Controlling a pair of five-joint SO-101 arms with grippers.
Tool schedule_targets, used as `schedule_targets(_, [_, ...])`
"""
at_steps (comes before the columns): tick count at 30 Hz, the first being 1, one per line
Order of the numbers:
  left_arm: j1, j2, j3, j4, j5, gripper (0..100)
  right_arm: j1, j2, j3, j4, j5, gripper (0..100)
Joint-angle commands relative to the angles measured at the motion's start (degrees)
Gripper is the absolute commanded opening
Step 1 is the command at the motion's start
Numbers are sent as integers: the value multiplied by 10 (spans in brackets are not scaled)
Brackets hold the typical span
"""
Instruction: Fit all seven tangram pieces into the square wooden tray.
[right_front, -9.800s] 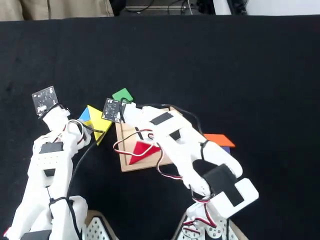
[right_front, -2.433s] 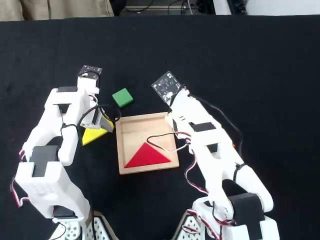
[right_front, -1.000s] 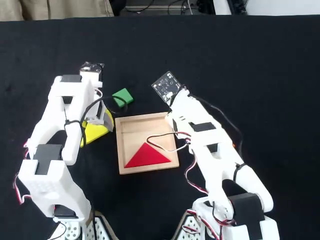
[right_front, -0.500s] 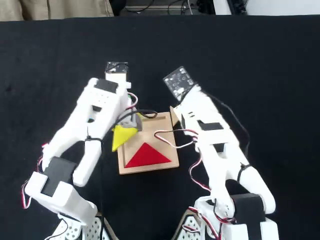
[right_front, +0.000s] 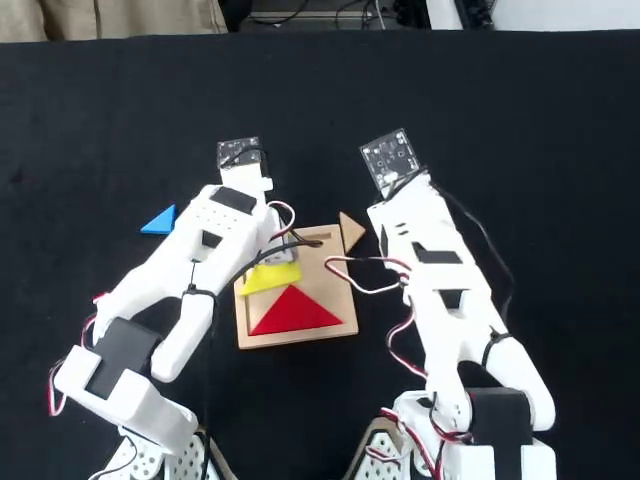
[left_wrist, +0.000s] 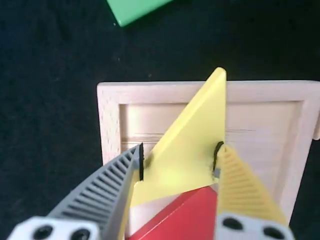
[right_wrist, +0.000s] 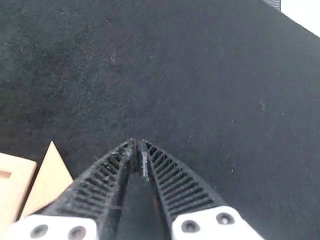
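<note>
Your left end effector (left_wrist: 178, 159) grips the yellow triangle (left_wrist: 195, 125) over the tray (right_front: 300, 338), where only the red triangle (right_front: 290, 310) sits, while your closed, empty right end effector (right_wrist: 136, 147) hovers beside it, six pieces seemingly left to seat.

No readable text, label, number or sign (on any surface)

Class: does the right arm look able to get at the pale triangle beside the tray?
Probably yes: the pale triangle lies uncovered close to the right gripper, shut and empty.
</note>
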Motion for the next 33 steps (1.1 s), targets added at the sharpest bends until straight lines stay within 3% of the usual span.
schedule_targets(1, [4, -20, -2, -5, 4, 238, 5, -1, -4, -15, -5, 11])
schedule_targets(6, [5, -25, 1, 3, 4, 237, 5, -1, -4, -15, -5, 11])
schedule_targets(15, [4, -26, -1, 93, 3, 238, 4, -1, -3, -15, -4, 11])
schedule_targets(22, [4, -26, -75, 148, 1, 239, 4, -1, -3, -15, -4, 11])
schedule_targets(28, [7, -25, -194, 238, -102, 239, 4, -1, -3, -15, -4, 11])
schedule_targets(33, [-15, -13, -199, 205, -202, 238, 4, -1, -3, -15, -4, 11])
